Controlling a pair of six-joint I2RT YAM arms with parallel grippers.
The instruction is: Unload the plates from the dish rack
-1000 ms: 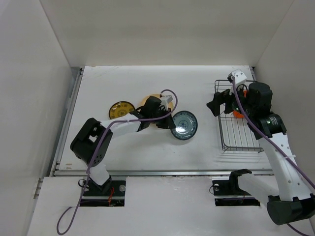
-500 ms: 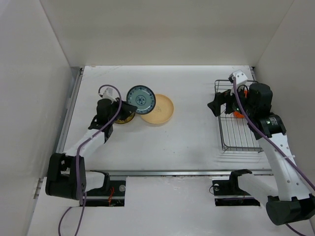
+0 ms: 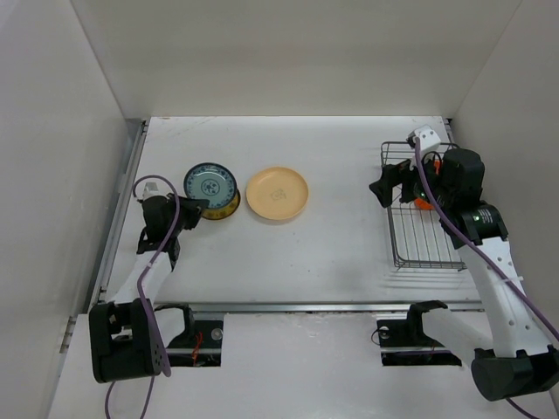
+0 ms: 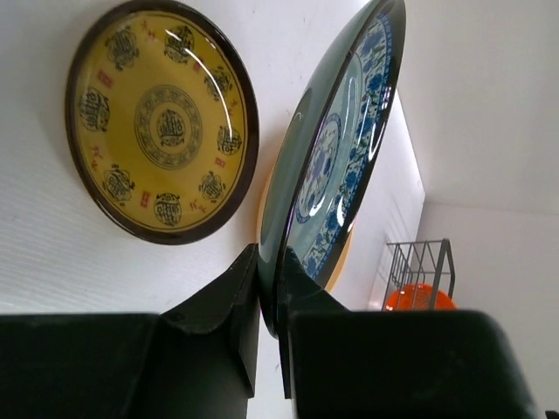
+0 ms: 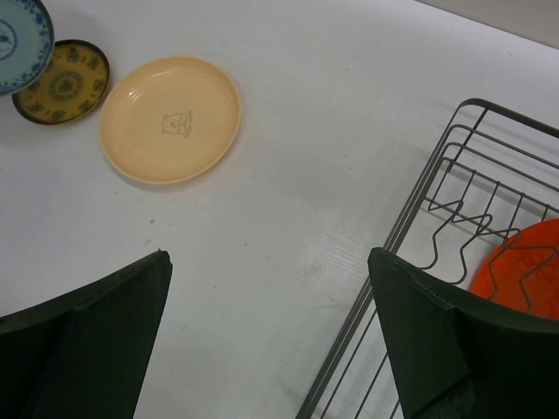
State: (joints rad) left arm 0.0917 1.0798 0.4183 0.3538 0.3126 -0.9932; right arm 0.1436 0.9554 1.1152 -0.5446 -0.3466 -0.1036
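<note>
The light blue plate [image 3: 210,185] is gripped by its rim in the left tool [image 3: 181,212], whose fingers [image 4: 240,301] are closed tight on its edge, as seen from the left wrist. The plate's face is pale blue-green, ringed with darker blue ornament around a central medallion, and its outer side is plain grey-green. From above it is seen over the far left part of the table [image 3: 349,253], overlapping the yellow plate [image 3: 227,209]; whether the two touch cannot be told.

The yellow plate lies flat on the table. It is bounded by a dark brown rim and marked with a ring of dark motifs around a round centre emblem. Just to its right, apart from it, the peach plate [image 3: 277,194] lies flat; it is plain except for a faint small figure at its middle.

The dish rack [image 3: 425,240], made of thin grey wire with parallel bars and low raised sides, is set at the right edge of the table. An orange-red plate [image 3: 421,202] is seen in its far part, partly crossed by a zigzag wire in the right wrist view.

The right tool [image 3: 389,188] is held wide open with nothing in it, above the table, just beside the rack's left side.
</note>
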